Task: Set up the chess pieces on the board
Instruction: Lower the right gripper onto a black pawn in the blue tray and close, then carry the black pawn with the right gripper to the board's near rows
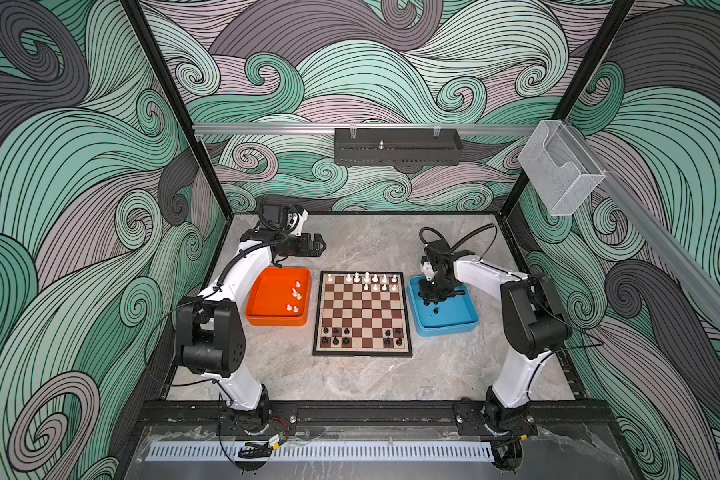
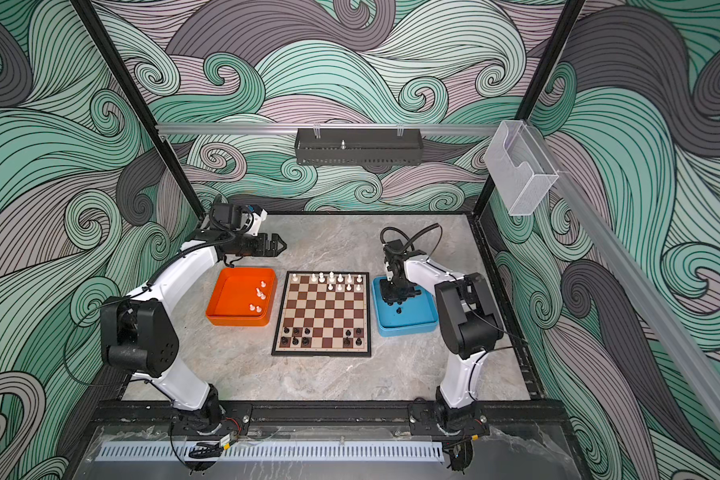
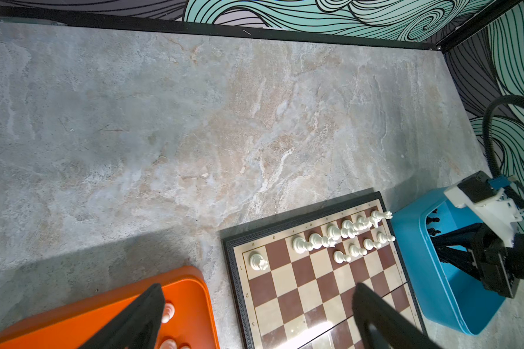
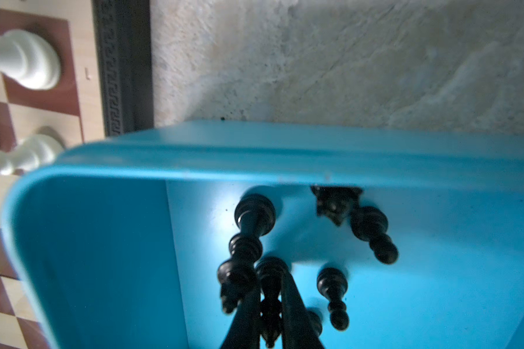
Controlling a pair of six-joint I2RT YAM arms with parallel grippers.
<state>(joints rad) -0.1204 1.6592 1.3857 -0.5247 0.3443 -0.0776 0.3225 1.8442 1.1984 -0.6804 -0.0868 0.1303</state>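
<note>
Board (image 1: pixel 362 313) centre, L tray (image 1: pixel 267 301) left, R tray (image 1: pixel 454 322) right; pieces (image 1: pixel 367 276) in both trays & on board's near/far rows.

— Where does the board (image 1: pixel 362 316) sit?
— Flat on the tabletop (image 1: pixel 350 374). White pieces (image 1: pixel 366 276) stand along its far two rows; black pieces (image 1: pixel 335 332) cluster at both near corners.
— The others?
— More white in the orange tray (image 1: pixel 267 320), more black in the blue tray (image 1: pixel 449 328), where the right tool (image 4: pixel 270 290) pinches one black piece (image 4: pixel 270 269).
</note>
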